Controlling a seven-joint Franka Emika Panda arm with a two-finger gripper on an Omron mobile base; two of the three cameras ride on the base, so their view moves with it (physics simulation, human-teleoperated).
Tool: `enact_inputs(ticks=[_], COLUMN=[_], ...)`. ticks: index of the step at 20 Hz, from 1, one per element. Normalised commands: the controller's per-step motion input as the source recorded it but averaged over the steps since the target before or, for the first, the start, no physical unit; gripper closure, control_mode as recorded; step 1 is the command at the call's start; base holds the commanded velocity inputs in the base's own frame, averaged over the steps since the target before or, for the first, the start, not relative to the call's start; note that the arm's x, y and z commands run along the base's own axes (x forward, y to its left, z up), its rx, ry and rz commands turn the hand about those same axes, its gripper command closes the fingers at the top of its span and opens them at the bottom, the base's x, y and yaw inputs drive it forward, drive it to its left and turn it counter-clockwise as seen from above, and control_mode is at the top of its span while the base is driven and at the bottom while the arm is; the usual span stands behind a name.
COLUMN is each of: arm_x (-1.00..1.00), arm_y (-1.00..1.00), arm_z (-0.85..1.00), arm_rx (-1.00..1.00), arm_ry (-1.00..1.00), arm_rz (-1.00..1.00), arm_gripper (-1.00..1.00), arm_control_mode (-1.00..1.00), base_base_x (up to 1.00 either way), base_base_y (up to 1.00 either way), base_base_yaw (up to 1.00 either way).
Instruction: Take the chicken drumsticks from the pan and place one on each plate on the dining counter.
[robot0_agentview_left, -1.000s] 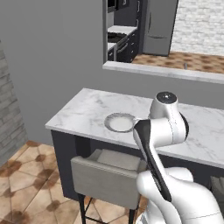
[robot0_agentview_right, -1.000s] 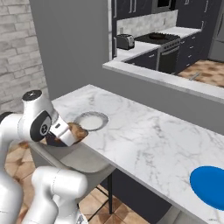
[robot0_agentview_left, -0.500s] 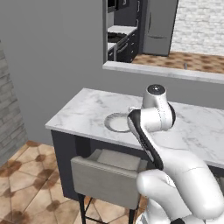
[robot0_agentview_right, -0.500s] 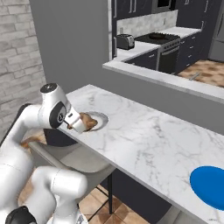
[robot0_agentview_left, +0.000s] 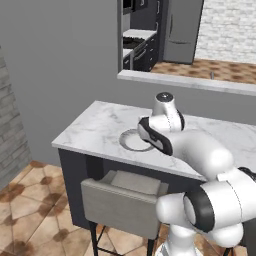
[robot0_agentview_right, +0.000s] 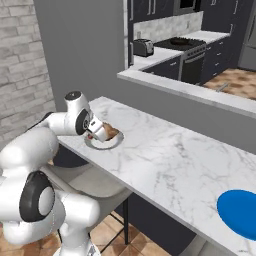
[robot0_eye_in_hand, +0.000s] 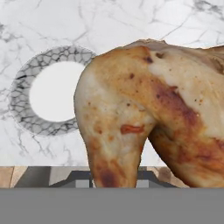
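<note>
gripper (robot0_agentview_right: 96, 131) stayed closed on a drumstick (robot0_eye_in_hand: 148, 109) as i carried it over, holding it just above the white plate (robot0_eye_in_hand: 26, 105) near the left end of the marble counter (robot0_agentview_right: 170, 165), the blue plate (robot0_agentview_right: 240, 220) well apart.

White Franka arm (robot0_agentview_left: 200, 155), glossy rounded link shells, bulbous at base. Dark grey-black bands at joints, black ring around big lower joint. Small dark round cap with grey centre on top of upper link (robot0_agentview_right: 73, 95). Wrist end dark. No cables, no markings readable.
</note>
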Motion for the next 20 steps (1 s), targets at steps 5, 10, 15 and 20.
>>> enact_inputs(ticks=[5, 10, 15, 20], arm_x=[0.65, 0.61, 0.65, 0.74], arm_y=[0.21, 0.38, 0.26, 0.02], arm_z=[-0.61, -0.62, -0.48, -0.33], arm_rx=[-0.02, -0.08, -0.06, 0.00], arm_ry=[-0.03, -0.01, 0.00, 0.00], arm_rz=[0.00, 0.00, 0.00, 0.00], arm_gripper=[1.00, 1.00, 1.00, 1.00], arm_control_mode=[-1.00, -1.00, -1.00, -1.00], base_base_x=[0.00, 0.00, 0.00, 0.00], base_base_y=[0.00, 0.00, 0.00, 0.00], base_base_yaw=[0.00, 0.00, 0.00, 0.00])
